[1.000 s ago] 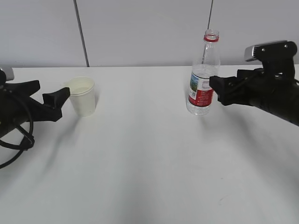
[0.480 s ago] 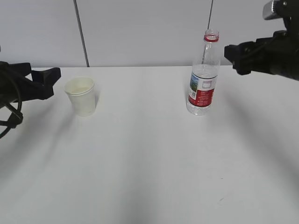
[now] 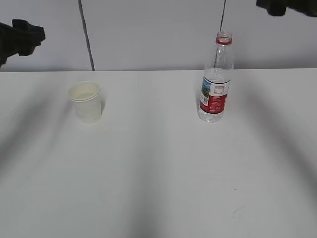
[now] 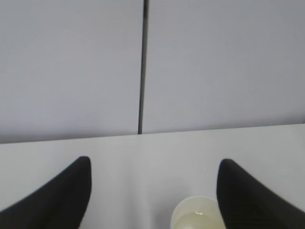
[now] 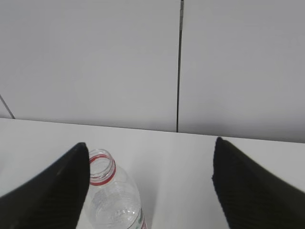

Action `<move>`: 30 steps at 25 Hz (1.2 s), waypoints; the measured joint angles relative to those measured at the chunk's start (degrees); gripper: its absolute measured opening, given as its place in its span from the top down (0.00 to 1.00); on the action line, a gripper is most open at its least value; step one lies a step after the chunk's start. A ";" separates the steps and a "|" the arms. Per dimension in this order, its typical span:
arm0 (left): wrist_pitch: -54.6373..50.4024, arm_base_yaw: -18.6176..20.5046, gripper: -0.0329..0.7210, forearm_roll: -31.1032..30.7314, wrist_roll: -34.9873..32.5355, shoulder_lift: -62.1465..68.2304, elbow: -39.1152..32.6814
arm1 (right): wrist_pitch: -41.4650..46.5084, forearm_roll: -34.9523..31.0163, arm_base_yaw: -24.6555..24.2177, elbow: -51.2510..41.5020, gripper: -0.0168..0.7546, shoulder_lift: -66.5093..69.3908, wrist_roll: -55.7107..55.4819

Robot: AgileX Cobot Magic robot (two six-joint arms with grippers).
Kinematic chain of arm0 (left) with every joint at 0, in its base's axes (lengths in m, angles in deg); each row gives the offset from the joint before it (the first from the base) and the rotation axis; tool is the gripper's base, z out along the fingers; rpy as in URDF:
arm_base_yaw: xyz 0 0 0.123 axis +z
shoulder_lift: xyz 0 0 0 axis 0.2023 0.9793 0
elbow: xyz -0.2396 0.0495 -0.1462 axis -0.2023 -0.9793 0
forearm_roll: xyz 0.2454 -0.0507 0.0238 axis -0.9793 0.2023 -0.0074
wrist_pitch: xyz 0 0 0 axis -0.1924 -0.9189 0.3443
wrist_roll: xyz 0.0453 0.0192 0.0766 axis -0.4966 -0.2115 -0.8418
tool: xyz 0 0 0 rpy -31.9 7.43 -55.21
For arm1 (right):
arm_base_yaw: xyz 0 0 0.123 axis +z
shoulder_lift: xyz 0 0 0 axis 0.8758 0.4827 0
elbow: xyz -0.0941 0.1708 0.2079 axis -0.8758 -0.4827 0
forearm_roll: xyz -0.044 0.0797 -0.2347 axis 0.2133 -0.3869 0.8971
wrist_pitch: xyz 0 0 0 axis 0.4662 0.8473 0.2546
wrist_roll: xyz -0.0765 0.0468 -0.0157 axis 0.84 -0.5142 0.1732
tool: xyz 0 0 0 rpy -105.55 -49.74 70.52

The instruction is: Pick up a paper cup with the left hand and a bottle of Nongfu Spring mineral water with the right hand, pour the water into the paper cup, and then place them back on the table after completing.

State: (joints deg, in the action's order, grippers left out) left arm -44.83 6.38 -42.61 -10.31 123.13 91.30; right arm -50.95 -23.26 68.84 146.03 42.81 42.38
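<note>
A white paper cup (image 3: 86,101) stands upright on the white table (image 3: 158,168) at the left, with a little clear water in it. It shows at the bottom of the left wrist view (image 4: 195,214), beside the right finger. An uncapped clear bottle (image 3: 215,79) with a red label and red neck ring stands upright at the right. It also shows in the right wrist view (image 5: 112,195). My left gripper (image 4: 152,191) is open and empty, raised at the upper left edge (image 3: 22,35). My right gripper (image 5: 150,183) is open and empty, high at the top right (image 3: 277,6).
A grey panelled wall (image 3: 148,29) with dark vertical seams runs behind the table's far edge. A small dark scuff (image 3: 235,189) marks the tabletop at the front right.
Both arms have risen and drawn back from the table: the left gripper away from the cup, the right gripper away from the bottle. Cup and bottle have not moved.
</note>
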 joint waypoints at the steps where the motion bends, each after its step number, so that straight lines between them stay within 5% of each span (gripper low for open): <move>1: -3.58 -0.21 0.29 0.00 0.40 -0.07 2.09 | 2.94 -0.67 0.00 2.08 0.21 -0.03 -0.53; 13: -45.14 -8.97 0.37 1.23 1.01 -0.07 22.37 | 38.43 -3.11 0.00 20.09 0.21 -0.25 -1.19; 18: -61.71 -9.72 0.38 7.28 0.44 -0.07 26.12 | 52.13 -4.11 0.00 22.22 0.21 -0.38 -1.07; 24: -79.14 -9.85 0.38 17.18 -8.10 -0.07 27.20 | 62.30 -8.06 0.00 22.34 0.21 -0.38 1.84; 30: -88.79 -9.85 0.38 18.69 -9.78 -0.07 27.39 | 64.66 -8.43 0.00 22.34 0.21 -0.38 4.92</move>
State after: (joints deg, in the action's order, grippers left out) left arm -133.63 -3.47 -23.93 -20.10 123.07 118.69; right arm 13.72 -31.68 68.84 168.37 42.43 47.30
